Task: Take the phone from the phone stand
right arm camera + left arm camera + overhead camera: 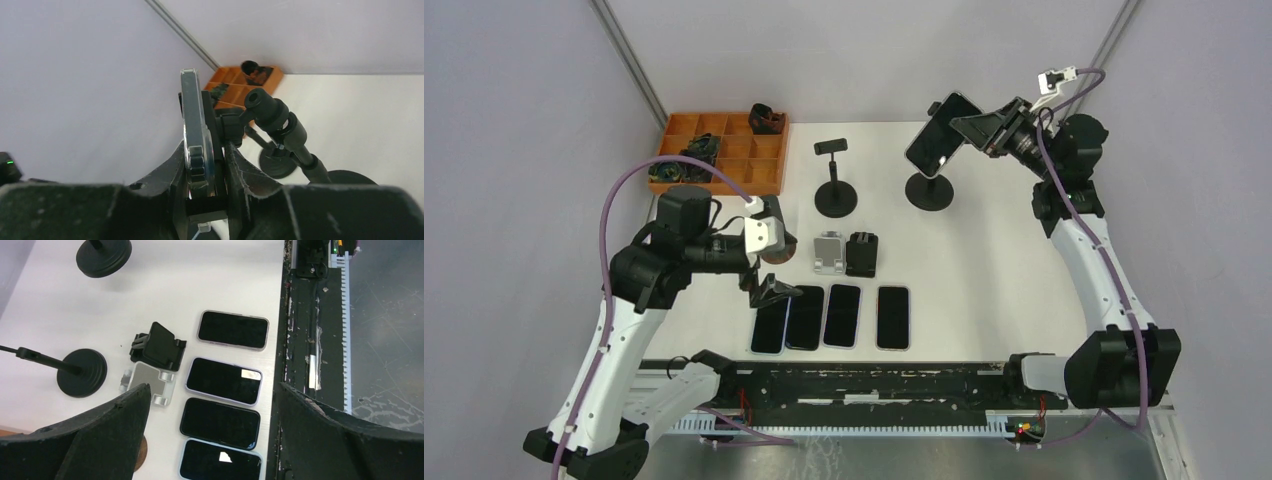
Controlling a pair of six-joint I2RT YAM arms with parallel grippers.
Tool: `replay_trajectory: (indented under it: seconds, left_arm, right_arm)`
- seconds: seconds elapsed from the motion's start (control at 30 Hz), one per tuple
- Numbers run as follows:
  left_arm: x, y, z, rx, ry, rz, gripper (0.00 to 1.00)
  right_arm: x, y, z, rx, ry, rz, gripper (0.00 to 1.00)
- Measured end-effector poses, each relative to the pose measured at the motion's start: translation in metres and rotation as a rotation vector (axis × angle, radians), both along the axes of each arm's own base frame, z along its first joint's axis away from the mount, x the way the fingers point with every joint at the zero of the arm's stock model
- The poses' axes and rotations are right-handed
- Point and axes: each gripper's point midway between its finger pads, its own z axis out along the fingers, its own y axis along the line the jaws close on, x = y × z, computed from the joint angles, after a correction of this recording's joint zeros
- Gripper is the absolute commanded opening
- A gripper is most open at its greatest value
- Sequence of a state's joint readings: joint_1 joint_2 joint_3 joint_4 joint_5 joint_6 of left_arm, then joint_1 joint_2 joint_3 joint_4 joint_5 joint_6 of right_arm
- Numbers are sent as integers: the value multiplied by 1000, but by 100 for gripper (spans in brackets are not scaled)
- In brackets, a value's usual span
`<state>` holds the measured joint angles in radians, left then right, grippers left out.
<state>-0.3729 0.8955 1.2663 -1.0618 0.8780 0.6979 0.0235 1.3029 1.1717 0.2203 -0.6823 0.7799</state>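
Observation:
A dark-screened phone (938,134) sits tilted at the head of a black phone stand (929,190) at the back of the table. My right gripper (969,126) is shut on the phone's right edge. In the right wrist view the phone (194,125) shows edge-on between my fingers (170,170), with the stand's clamp against its back and the stand's pole (292,135) to the right. My right gripper (205,165) grips it firmly. My left gripper (774,290) is open and empty, hovering over phones lying on the table (212,389).
Several phones (844,316) lie in a row near the front edge, also in the left wrist view (224,381). A silver stand (827,252) and a black stand (862,253) sit behind them. An empty pole stand (834,192) and an orange tray (724,150) stand farther back.

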Motion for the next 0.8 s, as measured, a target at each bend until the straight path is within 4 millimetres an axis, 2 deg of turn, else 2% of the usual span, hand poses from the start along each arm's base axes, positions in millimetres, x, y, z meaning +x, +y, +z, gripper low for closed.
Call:
replay_trajectory:
  seconds: [0.2, 0.3, 0.33, 0.47, 0.6, 0.8]
  left_arm:
    - [16, -10, 8, -66, -25, 25, 100]
    - [27, -17, 16, -123, -24, 51, 100]
    - [30, -20, 20, -147, -26, 59, 100]
    - [42, -28, 39, -231, -46, 80, 100]
    - [48, -33, 52, -279, -57, 79, 100]
    - [42, -40, 61, -315, -23, 32, 100]
  right_arm:
    - [-40, 16, 51, 152, -55, 93, 0]
    - [-74, 45, 74, 208, -88, 205, 0]
    - [-92, 57, 82, 227, -104, 260, 0]
    - [-143, 101, 89, 262, -106, 445, 0]
    - [-190, 134, 84, 312, -84, 616, 0]
    - [-232, 173, 74, 327, -28, 781, 0]
